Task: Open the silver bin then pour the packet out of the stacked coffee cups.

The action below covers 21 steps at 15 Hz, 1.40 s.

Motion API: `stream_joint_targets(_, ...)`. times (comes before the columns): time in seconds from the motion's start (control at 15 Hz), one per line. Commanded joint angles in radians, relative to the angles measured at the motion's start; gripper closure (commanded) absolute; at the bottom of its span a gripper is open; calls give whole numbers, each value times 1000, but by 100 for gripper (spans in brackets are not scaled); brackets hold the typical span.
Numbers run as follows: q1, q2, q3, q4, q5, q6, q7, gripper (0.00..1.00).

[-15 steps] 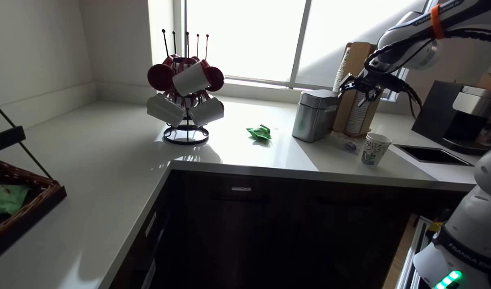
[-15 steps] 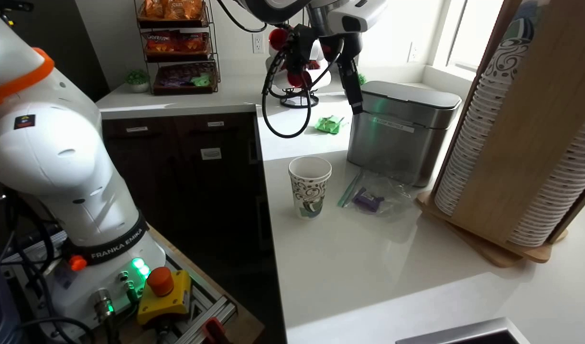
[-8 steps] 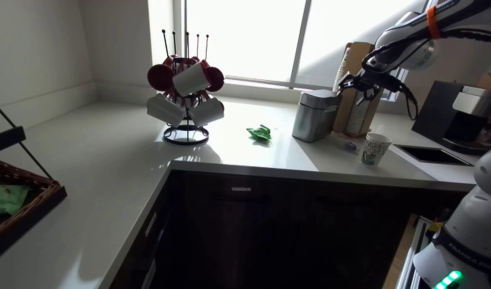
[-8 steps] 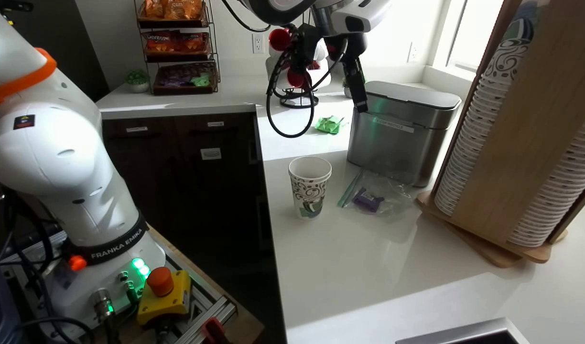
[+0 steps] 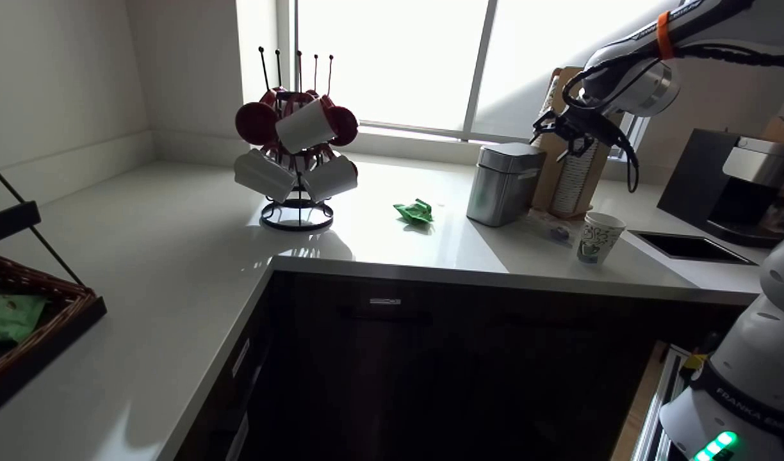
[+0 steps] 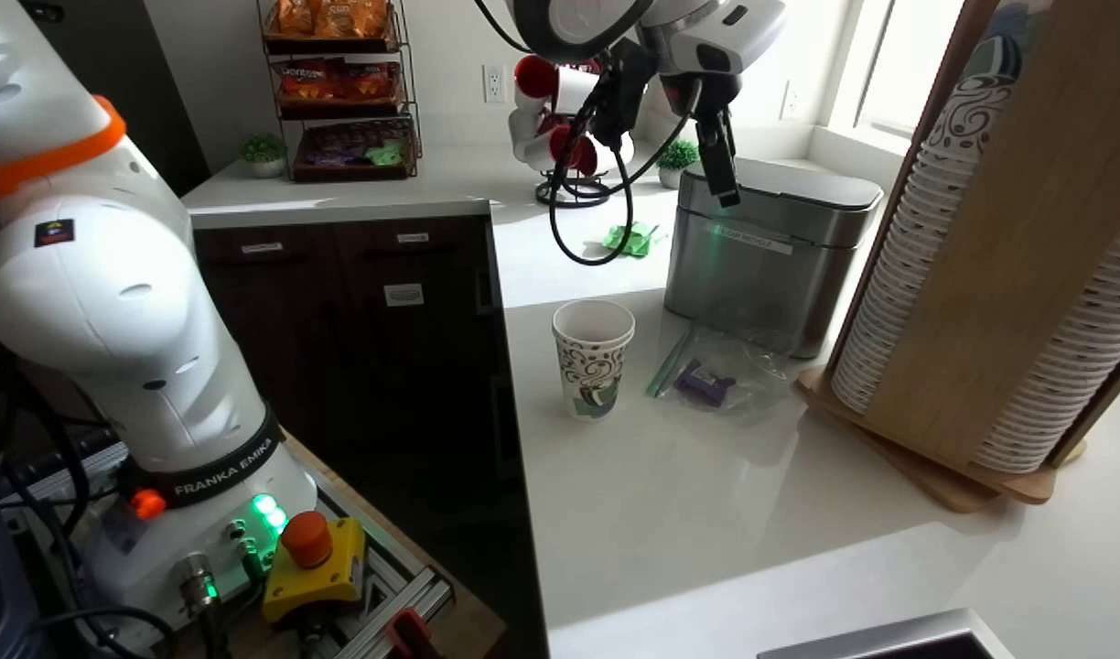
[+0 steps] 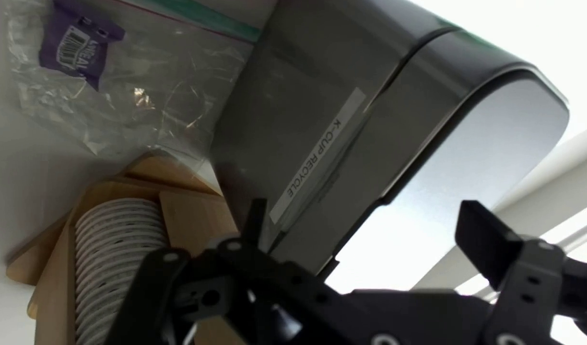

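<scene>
The silver bin (image 5: pixel 502 189) stands on the counter with its lid (image 6: pixel 798 183) shut; the bin (image 6: pixel 752 284) shows in both exterior views. In the wrist view the bin (image 7: pixel 293 110) carries a "K-CUP RECYCLE" label. Stacked paper coffee cups (image 6: pixel 592 366) stand upright near the counter's edge; the stack (image 5: pixel 599 240) shows in both exterior views. No packet is visible inside them. My gripper (image 5: pixel 548 150) is open and empty, above and beside the bin's lid. In the wrist view the fingers (image 7: pixel 363 215) are spread apart with the lid between and beyond them.
A clear bag with a purple packet (image 6: pixel 705 384) lies by the bin. A wooden cup holder (image 6: pixel 990 302) stands close beside it. A green packet (image 5: pixel 416 212), mug rack (image 5: pixel 297 214), coffee machine (image 5: pixel 706 186) and counter opening (image 5: pixel 690 246) are around. Looping cables hang from the wrist.
My arm and gripper have moved sideways over the counter and slightly up beside the bin's lid. The bin, cups and packets have not moved. The gripper stays open.
</scene>
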<state>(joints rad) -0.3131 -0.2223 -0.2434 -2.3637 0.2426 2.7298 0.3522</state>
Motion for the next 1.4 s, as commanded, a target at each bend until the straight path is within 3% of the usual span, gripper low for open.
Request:
stream_joint_targets(0.0,44,57,-27,43,97,42,-53,0)
stream_joint_targets(0.87,83,160,-27,128,297,66,-190,0)
stream_joint_targets(1.33,82,203,-18,170,350,76,-231,0)
